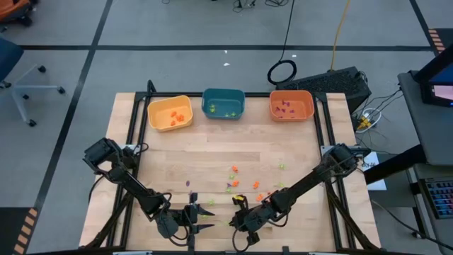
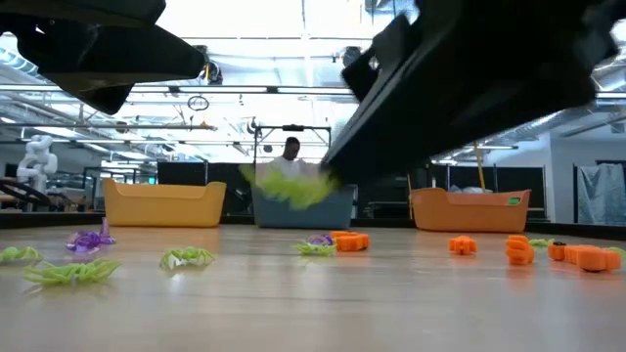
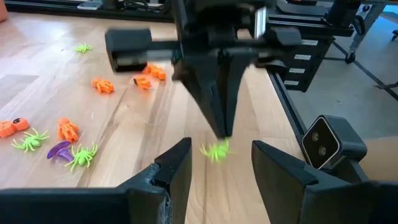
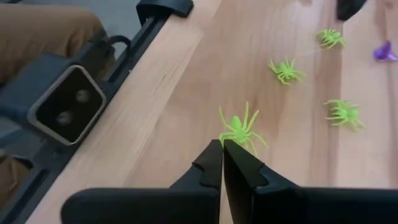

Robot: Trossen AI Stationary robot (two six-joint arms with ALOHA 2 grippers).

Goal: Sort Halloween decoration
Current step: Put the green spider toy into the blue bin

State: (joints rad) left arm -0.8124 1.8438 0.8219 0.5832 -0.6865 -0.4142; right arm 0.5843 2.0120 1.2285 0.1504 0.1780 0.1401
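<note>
Tiny Halloween trinkets lie scattered on the wooden table: orange ones point(image 3: 102, 85), green spiders point(image 4: 285, 70) and purple ones point(image 3: 59, 149). My right gripper point(image 4: 222, 157) is shut on one green spider point(image 4: 239, 130) near the table's near edge. The low view shows this spider point(image 2: 289, 186) blurred, up off the wood. My left gripper point(image 3: 221, 171) stands open just left of the right one point(image 3: 217, 124), with nothing between its fingers. My right gripper pinches the green spider point(image 3: 216, 150) between its two fingertips, only at their free ends. The fingers point(image 3: 214, 99) slant down from above. The spider hangs at the tips, lifted clear of the table.
Three bins stand in a row at the table's far edge: yellow point(image 1: 170, 113), teal point(image 1: 223, 103) and orange point(image 1: 291, 105), each with a few trinkets inside. A small camera block point(image 3: 326, 142) sits at the near edge, close to both grippers.
</note>
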